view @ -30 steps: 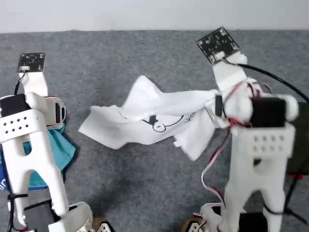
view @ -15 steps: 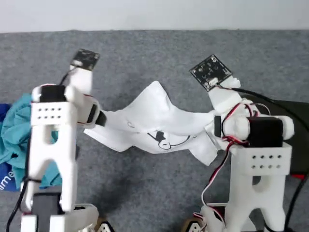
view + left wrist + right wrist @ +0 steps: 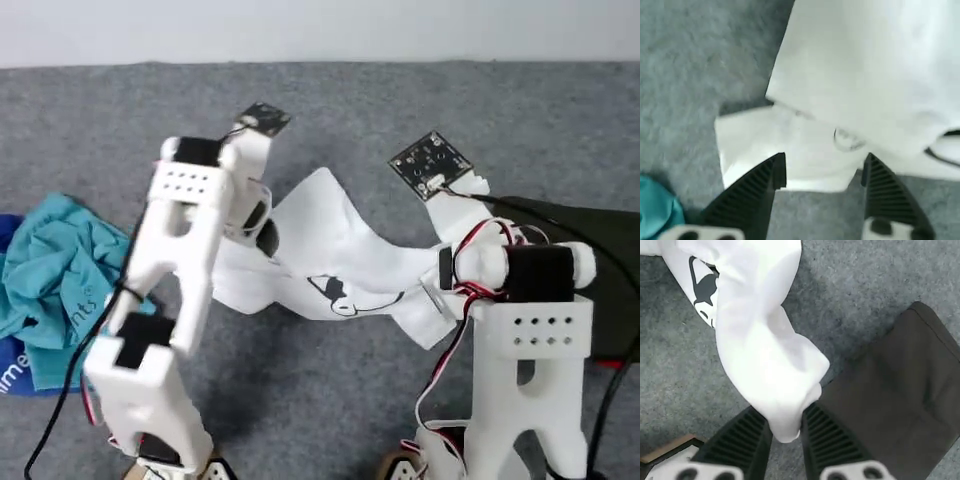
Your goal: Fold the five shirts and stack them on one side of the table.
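The white shirt (image 3: 340, 235), black graphic at centre frame, is pinched by the right claw (image 3: 786, 416); the left claw (image 3: 824, 167) gapes over it. A teal shirt (image 3: 50, 270) lies left, a dark shirt (image 3: 615, 225) right.

Centre shirt (image 3: 340, 240) on table (image 3: 330, 400), between arms; shirt heap (image 3: 55, 270) far left; third garment (image 3: 615, 230), probably shirt, far right.

The white shirt (image 3: 330, 250) is smooth matt cloth with a black print, the teal shirt (image 3: 55, 270) is crumpled cloth just as dull, the dark cloth (image 3: 900, 390) is flat and matt, the worktop (image 3: 330, 400) is rough grey felt-like pile, and the left claw (image 3: 822, 167) and right claw (image 3: 786, 425) are ribbed black plastic.
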Robot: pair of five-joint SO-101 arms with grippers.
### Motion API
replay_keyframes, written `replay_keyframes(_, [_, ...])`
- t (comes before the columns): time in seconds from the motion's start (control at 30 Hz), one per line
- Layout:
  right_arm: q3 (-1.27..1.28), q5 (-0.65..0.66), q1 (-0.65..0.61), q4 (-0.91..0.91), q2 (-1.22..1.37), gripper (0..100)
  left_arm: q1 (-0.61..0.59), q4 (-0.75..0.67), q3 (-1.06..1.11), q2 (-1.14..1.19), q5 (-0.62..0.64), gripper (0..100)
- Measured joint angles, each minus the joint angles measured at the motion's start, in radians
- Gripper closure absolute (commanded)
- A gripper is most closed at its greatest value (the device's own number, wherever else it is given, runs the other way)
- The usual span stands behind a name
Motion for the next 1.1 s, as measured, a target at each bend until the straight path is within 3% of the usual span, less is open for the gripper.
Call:
replay_keyframes(0.33, [0.000, 0.000, 0.000, 0.000, -0.002, 99.0, -0.006, 0.000, -0.485, 0.370, 0.026, 72])
replay_keyframes(0.57, [0.000, 0.000, 0.000, 0.000, -0.002, 99.0, -0.006, 0.097, -0.752, 0.638, 0.026, 73])
replay_keyframes(0.87, [0.000, 0.000, -0.002, 0.000, -0.002, 99.0, 0.003, 0.167, -0.948, 0.795, 0.026, 99])
replay_keyframes(1.1, [0.000, 0.000, 0.000, 0.000, -0.002, 99.0, 0.003, 0.167, -0.953, 0.763, 0.005, 99])
